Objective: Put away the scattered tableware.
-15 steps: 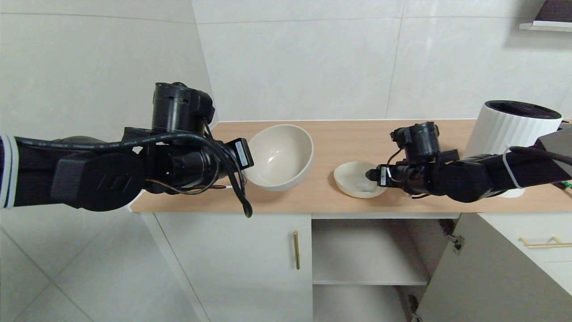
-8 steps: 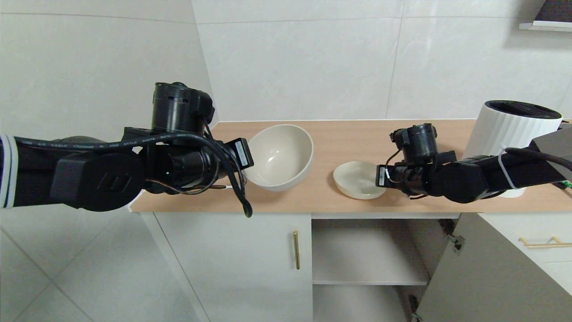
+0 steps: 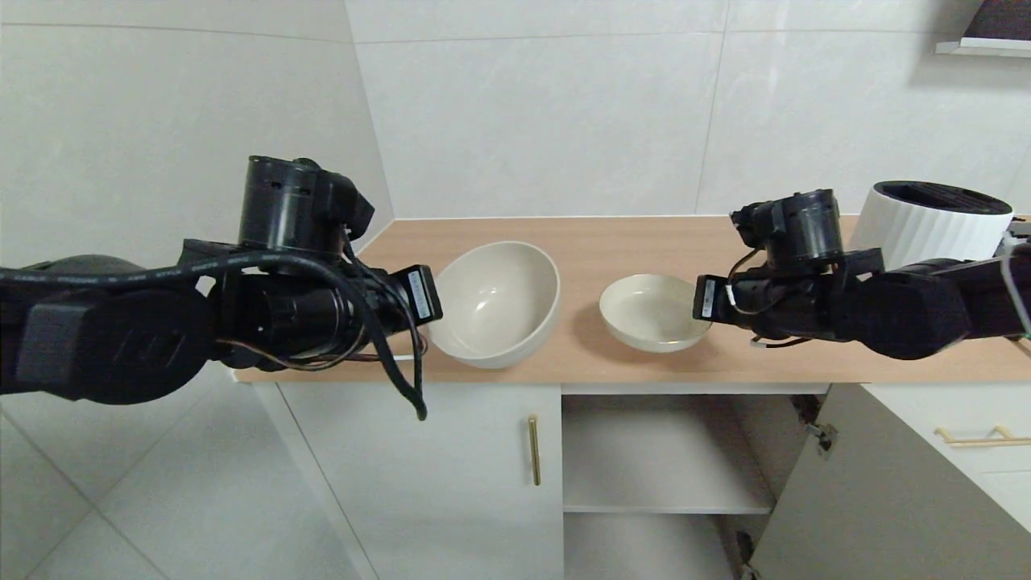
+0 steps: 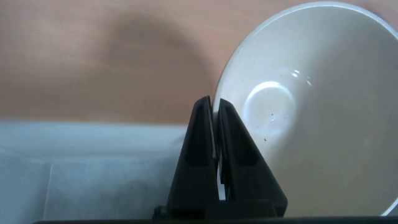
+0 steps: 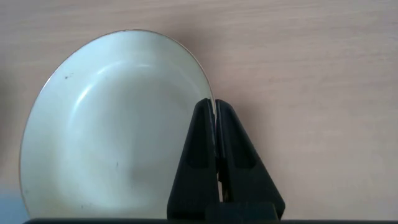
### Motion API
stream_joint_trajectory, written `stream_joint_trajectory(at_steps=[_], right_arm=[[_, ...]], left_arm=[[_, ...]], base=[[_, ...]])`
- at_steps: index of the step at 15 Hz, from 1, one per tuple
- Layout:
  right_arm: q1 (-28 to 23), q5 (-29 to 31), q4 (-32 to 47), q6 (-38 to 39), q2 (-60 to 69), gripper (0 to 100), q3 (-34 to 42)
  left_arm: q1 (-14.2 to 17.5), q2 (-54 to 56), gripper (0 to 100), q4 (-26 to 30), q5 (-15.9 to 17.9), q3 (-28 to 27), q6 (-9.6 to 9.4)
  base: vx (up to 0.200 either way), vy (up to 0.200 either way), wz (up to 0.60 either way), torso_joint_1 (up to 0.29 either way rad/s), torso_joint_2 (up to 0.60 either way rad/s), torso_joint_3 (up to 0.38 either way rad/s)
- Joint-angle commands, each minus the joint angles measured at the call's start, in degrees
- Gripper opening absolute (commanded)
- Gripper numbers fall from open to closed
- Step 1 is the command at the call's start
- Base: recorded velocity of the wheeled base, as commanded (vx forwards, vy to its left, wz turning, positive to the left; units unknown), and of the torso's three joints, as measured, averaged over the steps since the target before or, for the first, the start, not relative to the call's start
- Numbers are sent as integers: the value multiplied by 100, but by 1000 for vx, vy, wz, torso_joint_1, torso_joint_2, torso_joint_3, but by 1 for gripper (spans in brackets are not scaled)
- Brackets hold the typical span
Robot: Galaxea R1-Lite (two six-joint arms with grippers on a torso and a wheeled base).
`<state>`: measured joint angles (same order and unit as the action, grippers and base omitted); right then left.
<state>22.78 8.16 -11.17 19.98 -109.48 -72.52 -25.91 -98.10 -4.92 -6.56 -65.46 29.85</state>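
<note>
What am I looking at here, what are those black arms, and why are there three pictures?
This is a robot with two black arms, each ending in a gripper, a clamp with two fingers. The wide picture comes from a camera on its head, looking down at a wooden counter. The two close-ups come from cameras on its wrists. The left gripper is shut on the rim of a big bowl, which is tilted. The right gripper is shut on the rim of a small bowl. A white ribbed container stands at the right. Below the counter, a cupboard is open.
</note>
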Motion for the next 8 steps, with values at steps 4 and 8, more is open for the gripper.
stream_joint_trajectory(at_steps=[4,8], right_arm=[[16,-402,800,-38,1193,0,968],[16,-939,879,-293,1632,0,1821]], left_arm=[[-2,775,0,-17,419,851,-6],[-20,1047,0,-26,902,1466,-24]], base=[[0,0,0,0,0,0],[0,0,0,0,0,0]])
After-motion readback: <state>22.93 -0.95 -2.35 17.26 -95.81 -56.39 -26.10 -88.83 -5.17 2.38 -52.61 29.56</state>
